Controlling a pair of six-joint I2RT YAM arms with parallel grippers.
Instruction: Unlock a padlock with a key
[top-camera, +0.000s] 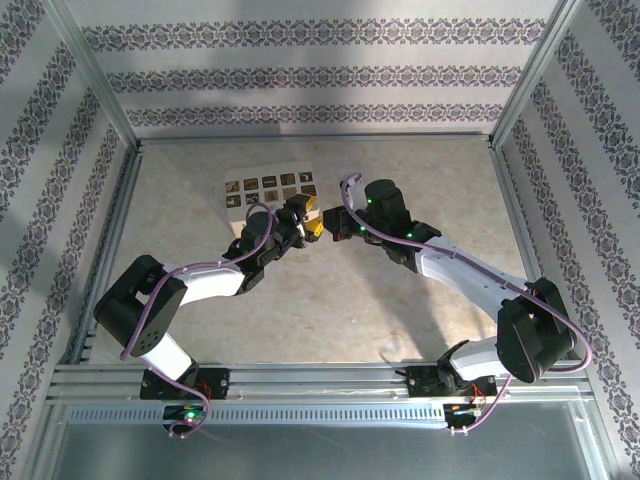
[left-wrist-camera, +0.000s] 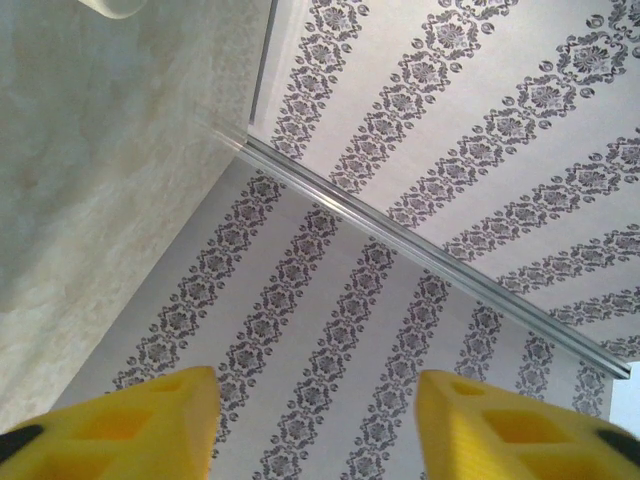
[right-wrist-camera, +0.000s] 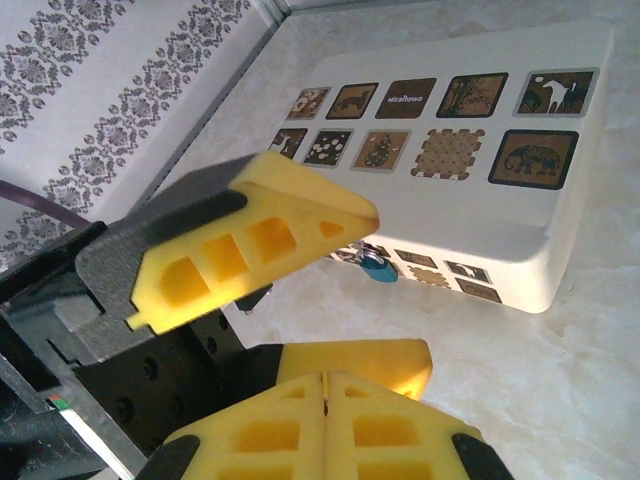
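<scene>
our right gripper (right-wrist-camera: 326, 385) is shut, its yellow pads pressed flat together. we cannot tell whether the key is pinched in that seam. our left gripper (left-wrist-camera: 315, 385) has its jaws apart with nothing between them, and its camera looks up at the patterned wall (left-wrist-camera: 420, 200).

just past one left finger (right-wrist-camera: 260, 235) lies a small blue and metal piece (right-wrist-camera: 375, 266), against the near face of the white box (right-wrist-camera: 560, 250). it is too small to tell whether it is padlock or key.

we judge the step to be getting a firm hold on that piece. to do it well, we should lower and centre the left jaws on it before closing, and keep the right tip clear of them.

from above, both arms reach forward and inward over the table (top-camera: 420, 180). the left gripper (top-camera: 303, 222) and right gripper (top-camera: 335, 222) are almost touching beside the box.
</scene>
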